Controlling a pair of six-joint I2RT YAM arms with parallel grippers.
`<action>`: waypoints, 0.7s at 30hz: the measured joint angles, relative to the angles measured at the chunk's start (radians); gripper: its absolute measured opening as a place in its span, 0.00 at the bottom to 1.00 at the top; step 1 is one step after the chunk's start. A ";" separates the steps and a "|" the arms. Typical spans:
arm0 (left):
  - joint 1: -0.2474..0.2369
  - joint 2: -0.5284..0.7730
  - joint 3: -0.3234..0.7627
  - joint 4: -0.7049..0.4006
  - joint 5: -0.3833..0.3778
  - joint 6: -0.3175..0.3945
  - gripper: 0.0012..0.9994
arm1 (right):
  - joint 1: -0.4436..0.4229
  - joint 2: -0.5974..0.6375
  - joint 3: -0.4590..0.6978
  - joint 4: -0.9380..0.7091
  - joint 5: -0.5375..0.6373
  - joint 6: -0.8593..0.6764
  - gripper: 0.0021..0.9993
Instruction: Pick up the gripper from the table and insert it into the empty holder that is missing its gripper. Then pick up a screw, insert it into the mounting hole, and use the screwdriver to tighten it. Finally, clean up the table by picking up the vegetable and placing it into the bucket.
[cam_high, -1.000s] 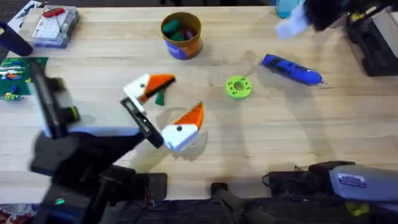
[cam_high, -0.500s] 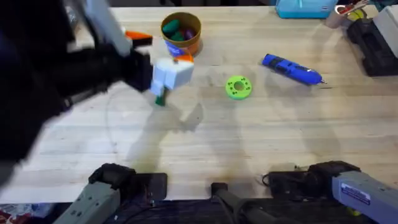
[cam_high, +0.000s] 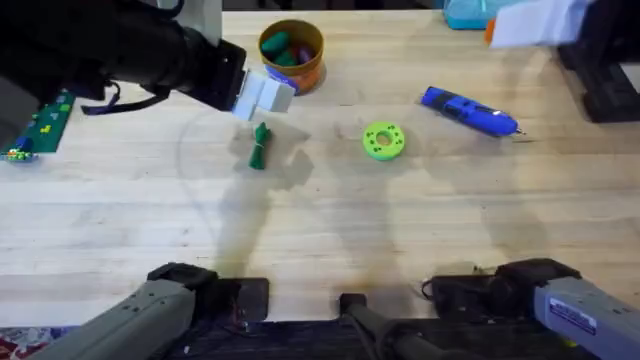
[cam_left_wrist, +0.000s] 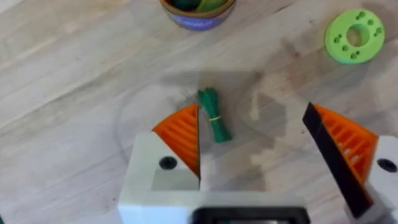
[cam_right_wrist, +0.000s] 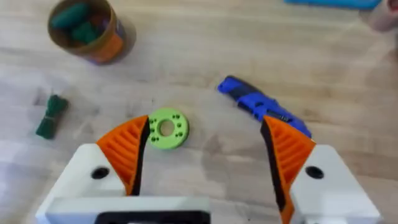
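dark-green vegetable (cam_left_wrist: 213, 116) lies flat on the wooden worktop (cam_high: 330, 230), at about seven o'clock from the bucket (cam_high: 291, 57) and apart from it. left claw (cam_left_wrist: 258, 146) hovers above with jaws spread wide and empty, the nearer pad (orange, ribbed) just beside it. best to centre first, descend, close across its slender middle. right claw (cam_right_wrist: 205, 152) is spread open too.

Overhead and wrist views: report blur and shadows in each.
Overhead: the left arm looms large, dark and smeared at the upper left; soft shadows spread on the table beside the vegetable. Left wrist: the vegetable is fairly sharp, the left end effector soft. Right wrist: the screwdriver and the bucket look slightly blurred, the right end effector open.
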 joint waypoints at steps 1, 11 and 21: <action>0.007 0.013 -0.001 -0.003 -0.002 -0.002 0.99 | 0.002 -0.007 -0.020 -0.001 -0.002 0.000 0.99; 0.086 0.272 -0.170 0.106 -0.015 -0.061 0.99 | 0.004 -0.113 -0.113 -0.016 -0.007 -0.007 0.99; 0.095 0.362 -0.235 0.131 -0.017 -0.068 0.99 | 0.004 -0.121 -0.116 -0.015 -0.007 -0.009 0.99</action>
